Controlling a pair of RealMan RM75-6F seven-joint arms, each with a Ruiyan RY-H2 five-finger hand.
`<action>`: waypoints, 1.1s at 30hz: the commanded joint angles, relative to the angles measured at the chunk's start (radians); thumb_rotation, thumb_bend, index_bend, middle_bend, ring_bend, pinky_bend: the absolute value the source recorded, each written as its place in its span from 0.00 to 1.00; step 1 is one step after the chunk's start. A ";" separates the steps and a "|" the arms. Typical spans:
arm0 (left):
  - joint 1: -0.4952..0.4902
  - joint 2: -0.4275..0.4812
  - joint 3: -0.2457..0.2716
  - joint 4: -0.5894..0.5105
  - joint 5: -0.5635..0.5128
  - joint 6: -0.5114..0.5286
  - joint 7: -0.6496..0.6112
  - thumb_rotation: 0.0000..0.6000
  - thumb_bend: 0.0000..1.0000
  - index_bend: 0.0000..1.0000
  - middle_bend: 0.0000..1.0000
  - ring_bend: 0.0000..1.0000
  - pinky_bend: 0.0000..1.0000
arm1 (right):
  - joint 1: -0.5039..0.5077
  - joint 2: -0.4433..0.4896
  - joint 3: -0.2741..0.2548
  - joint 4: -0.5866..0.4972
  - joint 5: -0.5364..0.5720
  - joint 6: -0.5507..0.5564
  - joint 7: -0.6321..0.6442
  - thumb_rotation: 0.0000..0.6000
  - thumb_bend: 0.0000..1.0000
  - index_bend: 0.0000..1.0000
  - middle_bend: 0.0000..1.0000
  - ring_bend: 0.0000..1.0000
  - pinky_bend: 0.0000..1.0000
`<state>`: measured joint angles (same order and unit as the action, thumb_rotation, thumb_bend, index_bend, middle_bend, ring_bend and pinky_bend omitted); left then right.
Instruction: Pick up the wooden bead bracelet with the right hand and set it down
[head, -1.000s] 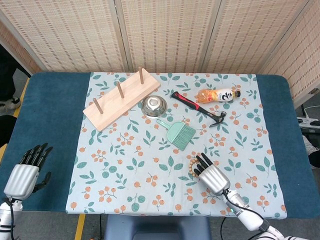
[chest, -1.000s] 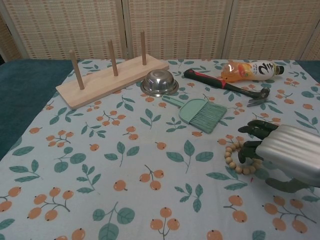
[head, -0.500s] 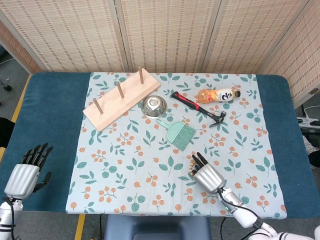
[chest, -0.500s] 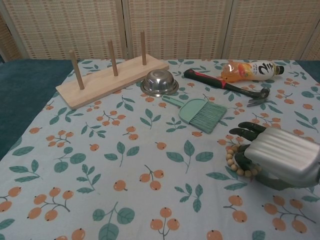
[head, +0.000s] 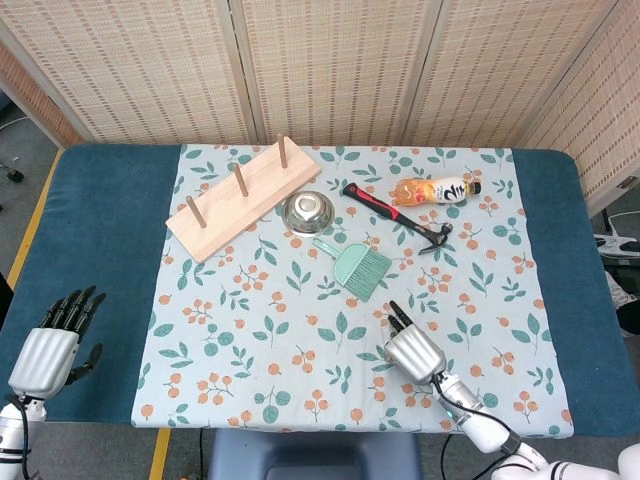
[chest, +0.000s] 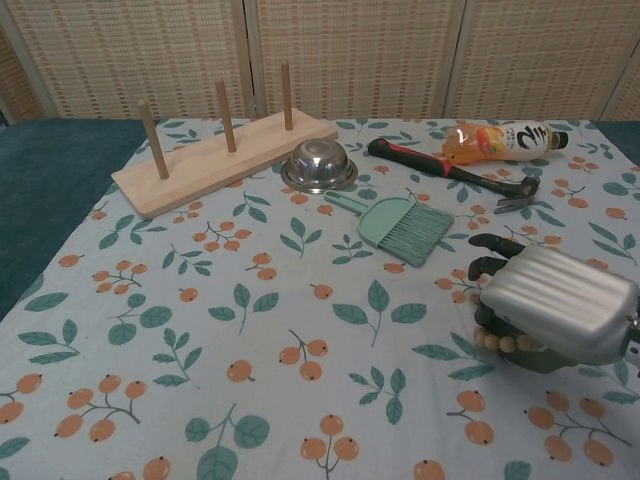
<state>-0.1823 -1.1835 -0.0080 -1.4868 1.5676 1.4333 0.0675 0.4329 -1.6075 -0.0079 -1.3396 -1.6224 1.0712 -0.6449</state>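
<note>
The wooden bead bracelet (chest: 500, 343) lies on the floral cloth at the near right. Only a short arc of beads shows under the palm in the chest view, and the head view hides it entirely. My right hand (head: 412, 350) (chest: 555, 305) sits directly on top of it, palm down. Its fingers are curled in around the beads, with two dark fingertips (chest: 490, 245) still poking forward. The bracelet looks to be at cloth level. My left hand (head: 55, 340) rests at the near left over the blue table edge, fingers apart and holding nothing.
Just beyond the right hand lies a green hand brush (head: 358, 268) (chest: 400, 226). Further back are a hammer (head: 395, 215), an orange drink bottle (head: 435, 190), a steel bowl (head: 307, 211) and a wooden peg board (head: 242, 195). The cloth's front edge (head: 350, 425) runs close behind the hand.
My right hand has slid left over the bracelet and lowered, and its fingers have curled in. Most of the beads are now covered. The left hand has stayed put.
</note>
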 joint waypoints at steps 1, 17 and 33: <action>0.000 -0.001 0.000 0.000 0.001 0.000 0.001 1.00 0.46 0.00 0.00 0.00 0.15 | 0.004 0.005 0.013 -0.007 0.000 0.022 0.039 1.00 0.31 0.82 0.66 0.22 0.00; -0.003 -0.010 0.002 0.000 0.004 -0.005 0.020 1.00 0.46 0.00 0.00 0.00 0.15 | 0.155 0.306 0.292 -0.384 0.770 -0.618 0.955 1.00 0.49 0.83 0.67 0.28 0.00; -0.010 -0.022 0.004 0.002 -0.002 -0.025 0.035 1.00 0.46 0.00 0.00 0.00 0.15 | 0.180 0.436 0.479 -0.365 1.007 -0.992 1.256 0.81 0.66 0.85 0.72 0.36 0.00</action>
<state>-0.1921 -1.2049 -0.0036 -1.4846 1.5652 1.4087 0.1021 0.6403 -1.1881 0.4154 -1.7013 -0.6237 0.1305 0.5767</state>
